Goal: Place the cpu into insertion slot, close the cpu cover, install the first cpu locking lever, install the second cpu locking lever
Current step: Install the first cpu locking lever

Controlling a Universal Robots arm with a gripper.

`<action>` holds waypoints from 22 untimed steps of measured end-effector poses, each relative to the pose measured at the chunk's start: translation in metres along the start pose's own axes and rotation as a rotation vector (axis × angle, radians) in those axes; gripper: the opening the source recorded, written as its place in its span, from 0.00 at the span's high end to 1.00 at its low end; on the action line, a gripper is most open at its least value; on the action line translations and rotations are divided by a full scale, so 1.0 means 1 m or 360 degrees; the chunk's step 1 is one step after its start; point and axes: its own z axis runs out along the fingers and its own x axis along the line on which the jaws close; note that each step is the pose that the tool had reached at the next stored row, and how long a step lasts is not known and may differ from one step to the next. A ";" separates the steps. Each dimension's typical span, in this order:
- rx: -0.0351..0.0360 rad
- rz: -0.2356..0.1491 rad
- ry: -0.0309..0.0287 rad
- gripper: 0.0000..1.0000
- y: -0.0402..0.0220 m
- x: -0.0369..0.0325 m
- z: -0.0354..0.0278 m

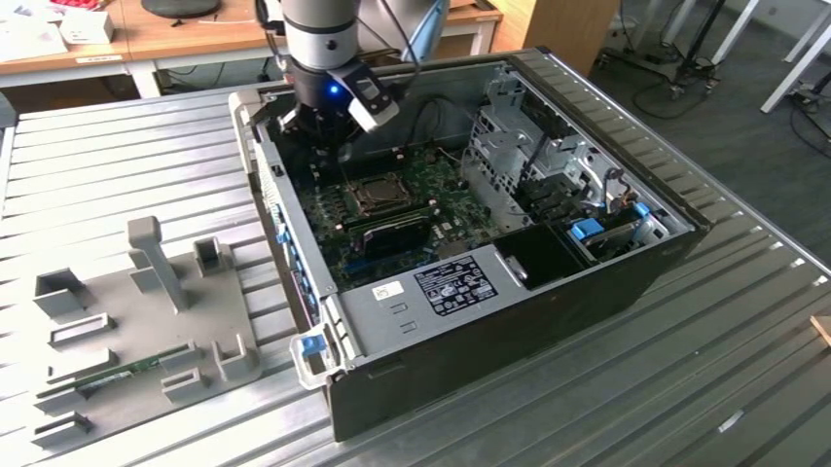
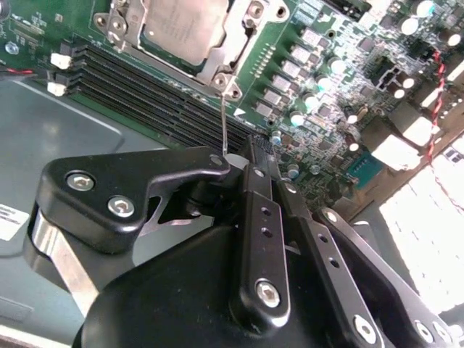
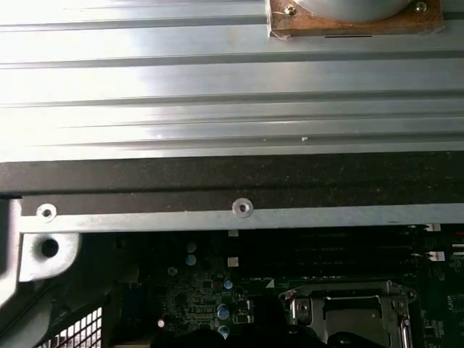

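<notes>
Gripper point(image 2: 235, 163) low inside open computer case point(image 1: 520, 341), jaws pinched shut on tip of thin locking lever point(image 2: 224, 119). Cpu point(image 2: 181, 29) seated, cpu cover point(image 2: 217, 61) down over it, on green motherboard point(image 2: 279, 32)

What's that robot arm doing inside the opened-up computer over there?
The robot arm is working inside an open computer case. The cpu already lies in the insertion slot on the green motherboard, with the cpu cover folded down over it. One thin wire locking lever sticks up from the slot's corner, and the gripper is right at its free end.
</notes>
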 end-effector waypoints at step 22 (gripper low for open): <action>0.0001 0.0019 -0.00025 0.89 0.0010 -0.0334 0.0047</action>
